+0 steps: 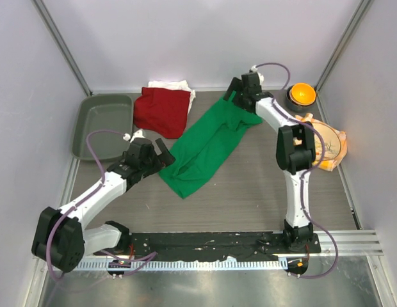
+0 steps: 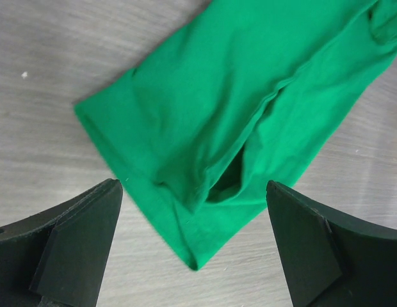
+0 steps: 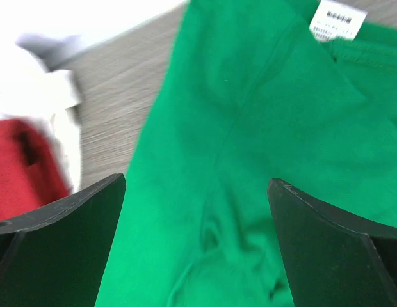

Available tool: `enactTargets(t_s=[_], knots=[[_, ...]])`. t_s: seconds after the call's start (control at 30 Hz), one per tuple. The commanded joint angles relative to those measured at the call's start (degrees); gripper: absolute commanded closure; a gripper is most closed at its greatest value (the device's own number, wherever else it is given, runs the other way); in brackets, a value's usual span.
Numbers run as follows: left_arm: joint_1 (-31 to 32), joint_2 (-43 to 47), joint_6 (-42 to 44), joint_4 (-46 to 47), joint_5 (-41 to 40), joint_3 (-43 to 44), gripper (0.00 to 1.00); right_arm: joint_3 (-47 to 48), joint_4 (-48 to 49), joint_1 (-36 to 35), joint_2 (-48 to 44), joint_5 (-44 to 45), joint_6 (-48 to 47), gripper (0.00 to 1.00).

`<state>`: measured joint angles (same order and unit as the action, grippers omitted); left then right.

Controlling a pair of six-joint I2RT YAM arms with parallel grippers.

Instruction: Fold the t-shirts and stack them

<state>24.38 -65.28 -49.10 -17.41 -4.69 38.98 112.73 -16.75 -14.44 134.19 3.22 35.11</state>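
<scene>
The bright green t-shirt (image 1: pixel 208 150) lies crumpled lengthwise, slanting across the middle of the table. My left gripper (image 1: pixel 161 152) hovers open at its lower left end; in the left wrist view the shirt's corner (image 2: pixel 237 96) lies on the table between the spread black fingers (image 2: pixel 77 243). My right gripper (image 1: pixel 235 96) stands open over the far end, with green cloth (image 3: pixel 250 160) and its white neck label (image 3: pixel 337 19) below it. A dark red t-shirt (image 1: pixel 161 110) lies at the back on top of a white t-shirt (image 1: pixel 176 85); both also show blurred in the right wrist view, the red one (image 3: pixel 22 166) and the white one (image 3: pixel 51 96).
A grey tray (image 1: pixel 102 125) sits at the back left. At the back right stands an orange bowl-like object (image 1: pixel 301 94), and nearer is a plate (image 1: pixel 330 137) on an orange-yellow napkin (image 1: pixel 341 137). White walls enclose the table on three sides.
</scene>
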Motion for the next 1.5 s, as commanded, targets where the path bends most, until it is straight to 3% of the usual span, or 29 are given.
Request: enactTargets(t_s=[0.0,0.33,0.57,0.87,1.07,1.17,1.37,1.47], knots=[[0.3,-4.9,1.0,12.9,2.2,2.9,0.0,-7.4,7.1,-0.2,-21.0,2.5,-4.7,0.0],[0.2,-23.7,2.1,24.1,8.5,7.2,0.0,-27.5,5.0,-1.8,-45.9,-0.8,-3.5,0.0],[2.7,-21.1,-0.2,25.5,7.4,0.8,0.0,-37.4,1.8,-2.2,-56.8,-1.0,-4.6,0.0],[16.8,-6.5,-11.4,18.3,-6.2,-11.7,0.0,-42.8,-5.6,-3.3,-64.2,-0.3,-6.4,0.0],[32.9,0.2,-24.3,10.2,-19.3,-12.8,0.0,-44.1,-10.0,-3.4,-68.6,0.5,-7.9,0.0],[42.4,-3.3,-27.1,9.3,-25.2,-8.1,0.0,-45.0,-11.9,-3.4,-70.5,0.5,-8.1,0.0],[51.8,-18.7,-26.5,9.5,-28.8,6.0,0.0,-47.5,-14.8,-3.5,-74.2,2.0,-9.0,0.0],[53.7,-21.3,-23.0,8.7,-29.8,12.1,0.0,-48.7,-14.8,-3.5,-76.2,2.1,-9.4,0.0]])
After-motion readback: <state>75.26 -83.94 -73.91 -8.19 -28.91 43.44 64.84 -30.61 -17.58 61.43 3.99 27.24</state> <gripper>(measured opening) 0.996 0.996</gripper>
